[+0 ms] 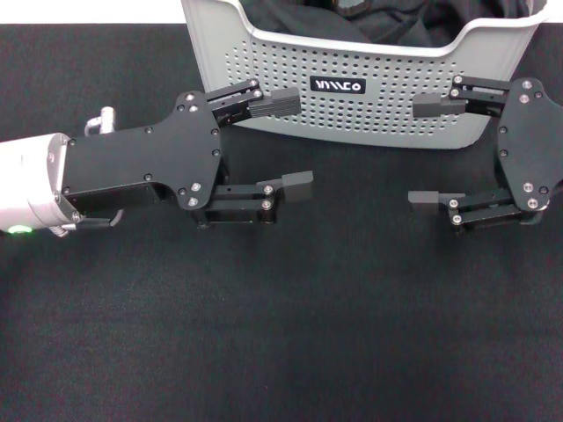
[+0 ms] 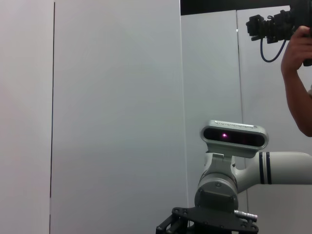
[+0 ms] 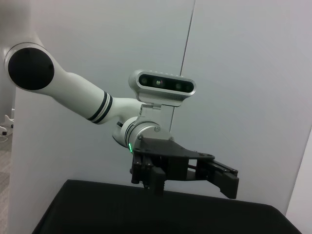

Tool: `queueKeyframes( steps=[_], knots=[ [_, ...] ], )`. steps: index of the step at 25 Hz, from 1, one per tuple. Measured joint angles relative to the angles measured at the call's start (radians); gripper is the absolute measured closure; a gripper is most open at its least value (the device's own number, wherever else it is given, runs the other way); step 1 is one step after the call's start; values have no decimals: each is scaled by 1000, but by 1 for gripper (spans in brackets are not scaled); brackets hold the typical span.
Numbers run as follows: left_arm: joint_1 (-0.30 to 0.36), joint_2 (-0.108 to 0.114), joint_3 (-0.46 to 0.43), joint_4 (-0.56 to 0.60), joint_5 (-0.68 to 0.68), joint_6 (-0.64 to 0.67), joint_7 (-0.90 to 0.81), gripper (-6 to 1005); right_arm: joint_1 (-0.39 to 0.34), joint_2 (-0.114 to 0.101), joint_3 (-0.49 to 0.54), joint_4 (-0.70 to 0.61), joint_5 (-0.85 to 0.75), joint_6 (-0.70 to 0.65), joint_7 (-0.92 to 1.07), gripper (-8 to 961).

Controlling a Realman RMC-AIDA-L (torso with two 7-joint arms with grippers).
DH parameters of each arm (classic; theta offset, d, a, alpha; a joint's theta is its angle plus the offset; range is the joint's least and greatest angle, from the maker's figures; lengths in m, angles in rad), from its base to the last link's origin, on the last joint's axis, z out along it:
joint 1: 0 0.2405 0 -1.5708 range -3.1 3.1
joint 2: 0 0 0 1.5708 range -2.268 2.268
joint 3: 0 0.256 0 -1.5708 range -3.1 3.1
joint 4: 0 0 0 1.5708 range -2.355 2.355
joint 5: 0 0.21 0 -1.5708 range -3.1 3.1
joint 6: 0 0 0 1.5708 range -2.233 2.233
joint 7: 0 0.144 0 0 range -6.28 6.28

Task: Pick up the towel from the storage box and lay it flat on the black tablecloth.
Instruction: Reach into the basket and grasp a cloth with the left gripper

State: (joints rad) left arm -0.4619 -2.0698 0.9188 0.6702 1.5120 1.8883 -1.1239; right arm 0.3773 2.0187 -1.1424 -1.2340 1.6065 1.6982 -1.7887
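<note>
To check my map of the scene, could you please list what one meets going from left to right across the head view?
Left arm's silver-white wrist → left gripper, open → black label with white letters on the light grey perforated plastic storage box → right gripper, open.

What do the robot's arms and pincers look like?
Each pincer, left pincer and right pincer, is a flat matte-black plate with silver screws and two grey-tipped fingers. The left arm is a silvery-white tube with a green light and black bands.
</note>
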Motion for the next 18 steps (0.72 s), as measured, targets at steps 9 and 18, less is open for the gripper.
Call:
queueKeyframes(
  steps=[9,18],
  knots=[
    [1,-6,0,-3,-1,0,-13,162,-3,-3,10,-18,20,3,26,88],
    [2,-11,0,-10,-1,0,-10,164,0,-2,9,-18,31,4,44,89]
  ],
)
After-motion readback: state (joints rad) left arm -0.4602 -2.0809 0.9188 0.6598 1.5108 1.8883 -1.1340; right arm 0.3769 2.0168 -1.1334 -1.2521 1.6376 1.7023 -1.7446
